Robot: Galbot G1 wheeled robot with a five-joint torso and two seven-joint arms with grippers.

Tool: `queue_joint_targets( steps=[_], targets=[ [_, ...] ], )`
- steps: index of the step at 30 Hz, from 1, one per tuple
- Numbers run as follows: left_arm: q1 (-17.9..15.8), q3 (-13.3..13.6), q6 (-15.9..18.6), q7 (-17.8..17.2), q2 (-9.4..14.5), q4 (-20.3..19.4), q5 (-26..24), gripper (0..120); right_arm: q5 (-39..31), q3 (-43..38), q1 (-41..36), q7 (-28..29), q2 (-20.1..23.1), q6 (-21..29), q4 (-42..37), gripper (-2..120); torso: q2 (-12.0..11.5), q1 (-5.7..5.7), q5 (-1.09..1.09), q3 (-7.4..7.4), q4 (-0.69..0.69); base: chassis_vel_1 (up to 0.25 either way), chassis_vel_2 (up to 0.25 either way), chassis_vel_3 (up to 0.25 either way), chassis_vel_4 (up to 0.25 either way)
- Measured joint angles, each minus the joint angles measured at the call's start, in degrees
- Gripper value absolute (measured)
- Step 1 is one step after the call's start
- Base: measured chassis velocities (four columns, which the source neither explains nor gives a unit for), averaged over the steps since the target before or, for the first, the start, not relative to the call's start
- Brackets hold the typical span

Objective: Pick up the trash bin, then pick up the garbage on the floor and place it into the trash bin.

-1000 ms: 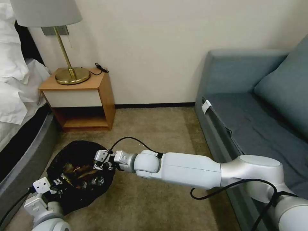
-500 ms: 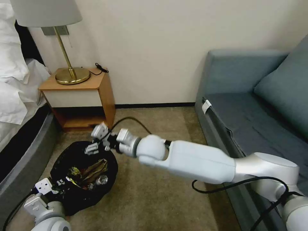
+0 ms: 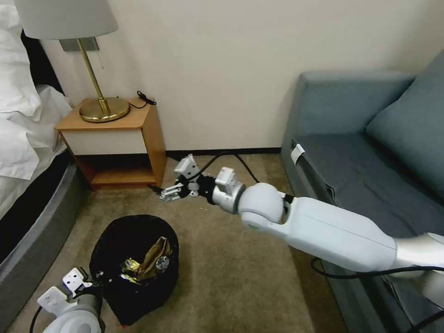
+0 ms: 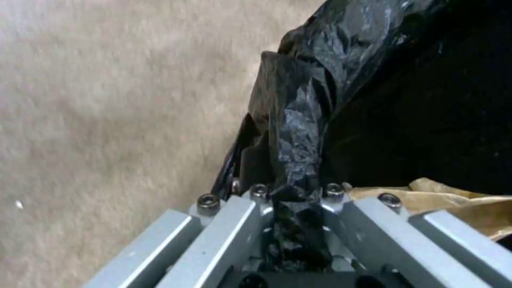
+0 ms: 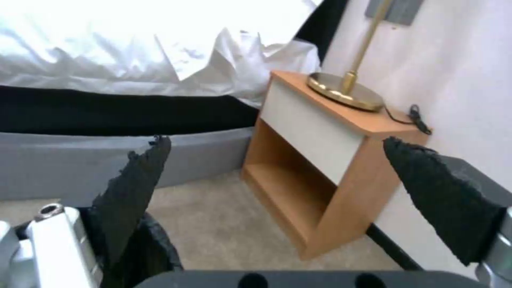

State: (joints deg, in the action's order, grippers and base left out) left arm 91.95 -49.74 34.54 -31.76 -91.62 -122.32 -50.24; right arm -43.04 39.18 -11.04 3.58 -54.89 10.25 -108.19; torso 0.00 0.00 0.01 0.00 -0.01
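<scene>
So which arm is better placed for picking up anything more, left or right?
The right. The right gripper hangs open and empty above the carpet by the nightstand, while the left gripper is shut on the trash bin liner's rim, holding it.

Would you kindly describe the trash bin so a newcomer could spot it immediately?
Start at the wooden nightstand beside the bed. On the carpet in front of it stands the small round trash bin, which alone has a crinkled black plastic liner, pinched by the left gripper.

Even indoor light; bedding overexposed, wrist views soft.
</scene>
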Motion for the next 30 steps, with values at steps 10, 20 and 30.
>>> queue_joint_targets(
  steps=[10,20,30],
  targets=[
    [-0.4,0.0,0.1,-1.2,0.0,2.3,0.1,2,1.4,-4.0,-4.7,-0.2,2.4,-0.1,-1.5,100,0.0,0.00,0.01,0.00,0.00,0.000,0.000,0.000,0.000],
    [0.8,0.2,-1.6,2.9,0.0,1.3,5.6,35,2.5,-6.4,-8.3,-0.3,3.1,-0.3,-1.7,100,0.0,0.00,-0.02,0.00,0.00,0.000,0.000,0.000,0.000],
    [3.0,-0.1,-9.3,11.9,-0.2,-0.5,19.3,72,2.7,-9.5,-11.3,-0.3,4.1,-0.3,-2.6,100,0.0,0.00,-0.01,0.00,0.01,0.000,0.000,0.000,0.000]
  ],
)
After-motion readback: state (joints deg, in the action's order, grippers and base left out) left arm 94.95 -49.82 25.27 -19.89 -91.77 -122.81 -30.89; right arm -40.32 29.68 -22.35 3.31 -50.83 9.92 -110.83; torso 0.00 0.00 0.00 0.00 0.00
